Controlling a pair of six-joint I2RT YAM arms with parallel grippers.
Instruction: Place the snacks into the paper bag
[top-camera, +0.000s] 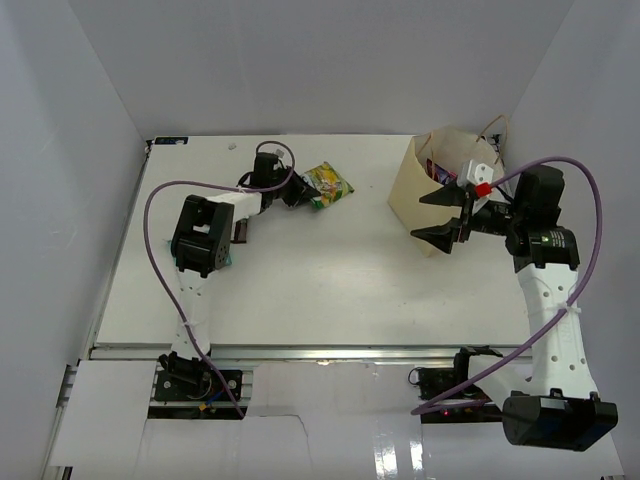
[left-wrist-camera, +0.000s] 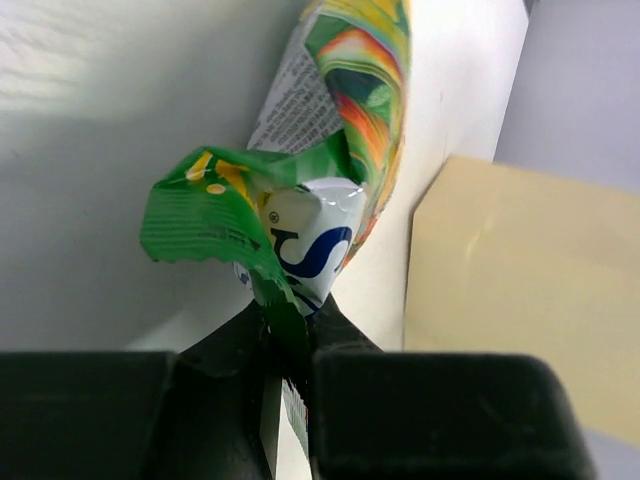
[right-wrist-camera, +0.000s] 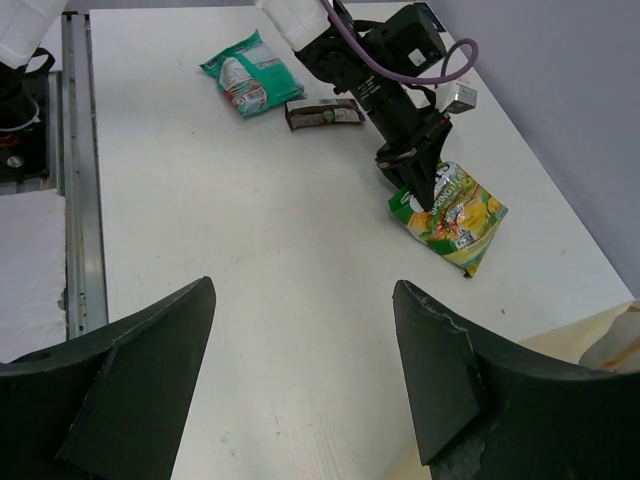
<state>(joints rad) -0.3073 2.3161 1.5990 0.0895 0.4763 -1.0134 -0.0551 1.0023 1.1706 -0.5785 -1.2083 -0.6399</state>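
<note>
A green-yellow snack packet (top-camera: 330, 184) lies on the white table at the back centre. My left gripper (top-camera: 296, 193) is shut on its crimped near edge. The left wrist view shows the packet (left-wrist-camera: 335, 150) pinched between the black jaws of the left gripper (left-wrist-camera: 290, 335). The tan paper bag (top-camera: 408, 196) stands open at the back right, with packets inside it (top-camera: 438, 168). My right gripper (top-camera: 440, 214) is open and empty, in front of the bag's left face. In the right wrist view the right gripper (right-wrist-camera: 305, 295) hangs over bare table, with the green-yellow packet (right-wrist-camera: 452, 212) far ahead.
A teal packet (right-wrist-camera: 250, 78) and a dark packet (right-wrist-camera: 325, 113) lie beside the left arm, largely hidden under it in the top view. The bag's side (left-wrist-camera: 520, 300) stands to the right of the held packet. White walls enclose the table on three sides.
</note>
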